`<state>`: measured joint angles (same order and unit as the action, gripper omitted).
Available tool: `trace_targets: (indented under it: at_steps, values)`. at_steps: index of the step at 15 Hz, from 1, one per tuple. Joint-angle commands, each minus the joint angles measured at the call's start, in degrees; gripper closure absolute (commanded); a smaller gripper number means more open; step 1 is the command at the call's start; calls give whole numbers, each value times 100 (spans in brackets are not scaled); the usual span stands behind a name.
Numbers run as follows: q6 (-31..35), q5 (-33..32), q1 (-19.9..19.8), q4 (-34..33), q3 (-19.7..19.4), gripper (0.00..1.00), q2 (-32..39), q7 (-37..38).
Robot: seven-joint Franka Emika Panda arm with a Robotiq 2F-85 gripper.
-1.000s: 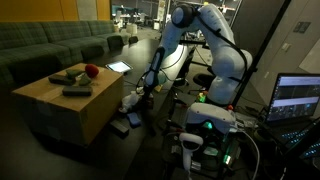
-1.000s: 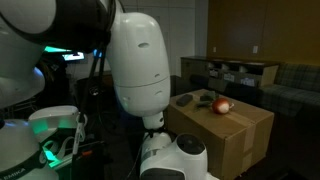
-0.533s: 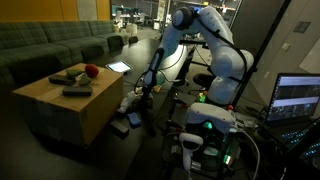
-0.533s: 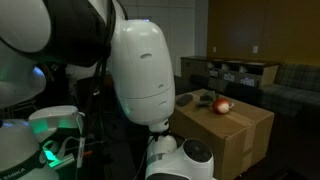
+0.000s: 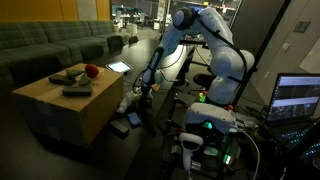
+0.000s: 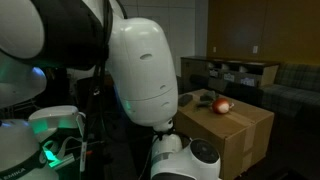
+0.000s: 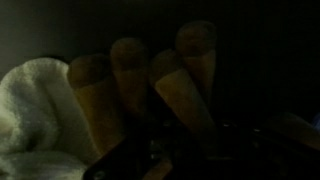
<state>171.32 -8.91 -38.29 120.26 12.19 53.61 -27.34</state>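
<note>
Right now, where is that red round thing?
In an exterior view's left half, the red round thing sits on top of the cardboard box beside dark flat gadgets, apart from the gripper low beside the box.

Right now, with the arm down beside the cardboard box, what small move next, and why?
Probably closing the jaws further: the gripper hangs low beside the box, over tan rounded pieces next to a white cloth. The dark wrist view shows no clear grip; closing further could secure one.
</note>
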Motion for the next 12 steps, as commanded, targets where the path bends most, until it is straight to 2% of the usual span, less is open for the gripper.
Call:
trace_targets:
  at_steps: [1,6,12]
  values:
    - [-275,-5,-95,-34,128,91,-125,-130]
    - [-655,111,-48,188,193,89,-613,-107]
    - [-1102,429,36,615,271,89,-1620,-84]
